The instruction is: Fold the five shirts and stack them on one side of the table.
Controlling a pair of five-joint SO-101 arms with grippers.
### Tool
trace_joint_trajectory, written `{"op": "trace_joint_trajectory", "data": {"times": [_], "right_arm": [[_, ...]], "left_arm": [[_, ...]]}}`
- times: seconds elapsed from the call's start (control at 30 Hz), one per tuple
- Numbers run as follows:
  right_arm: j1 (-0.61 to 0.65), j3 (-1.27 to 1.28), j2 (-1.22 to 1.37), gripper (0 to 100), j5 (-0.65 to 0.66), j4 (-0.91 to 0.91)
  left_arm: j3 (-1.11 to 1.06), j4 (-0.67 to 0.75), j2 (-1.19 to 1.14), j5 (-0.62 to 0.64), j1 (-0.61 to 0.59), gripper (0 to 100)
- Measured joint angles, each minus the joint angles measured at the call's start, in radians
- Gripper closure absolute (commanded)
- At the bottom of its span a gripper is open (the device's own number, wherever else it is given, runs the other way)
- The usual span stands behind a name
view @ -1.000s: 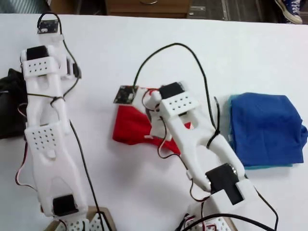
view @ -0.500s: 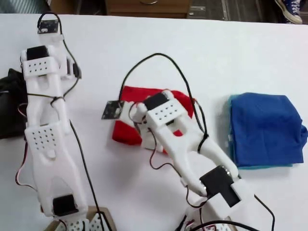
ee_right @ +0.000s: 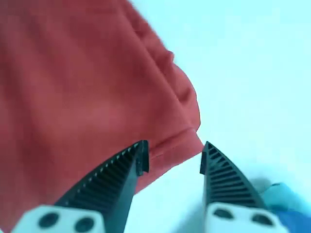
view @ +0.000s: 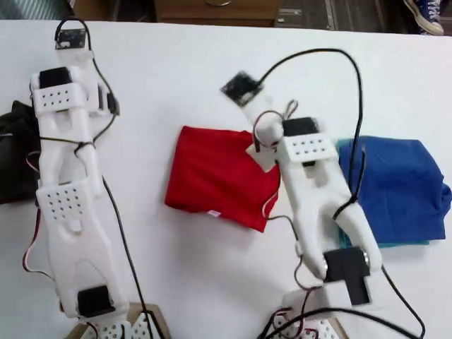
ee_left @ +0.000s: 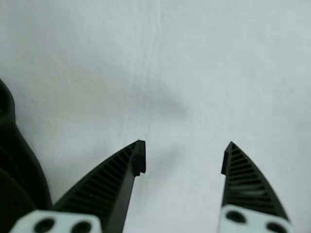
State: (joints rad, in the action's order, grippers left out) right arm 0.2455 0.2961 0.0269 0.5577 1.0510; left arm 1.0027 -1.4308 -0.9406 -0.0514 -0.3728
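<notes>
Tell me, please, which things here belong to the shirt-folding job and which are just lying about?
Job:
- red shirt, folded
- blue shirt, on top of a teal shirt
- black shirt, at the table's edge
- right pincer, open at the red shirt's corner
- left pincer, open over bare table

Lying about:
- shoe beyond the table
- wooden cabinet

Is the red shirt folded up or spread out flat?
Folded. The red shirt is a neat small rectangle with layered edges and no sleeves sticking out.
</notes>
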Motion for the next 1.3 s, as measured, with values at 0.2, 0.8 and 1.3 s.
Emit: {"op": "trace_joint_trajectory", "data": {"times": [0.2,0.8,1.3], "right_arm": [[-0.015,-0.167,0.209,81.6,-0.104,0.077],[-0.104,-0.73,0.559,81.7,-0.112,0.446],[-0.051,-0.73,0.62,81.7,-0.112,0.45]], "left_arm": [[0.0,0.0,0.0,0.0,0.0,72],[0.0,0.0,0.0,0.0,0.0,72],[0.0,0.0,0.0,0.0,0.0,72]]}}
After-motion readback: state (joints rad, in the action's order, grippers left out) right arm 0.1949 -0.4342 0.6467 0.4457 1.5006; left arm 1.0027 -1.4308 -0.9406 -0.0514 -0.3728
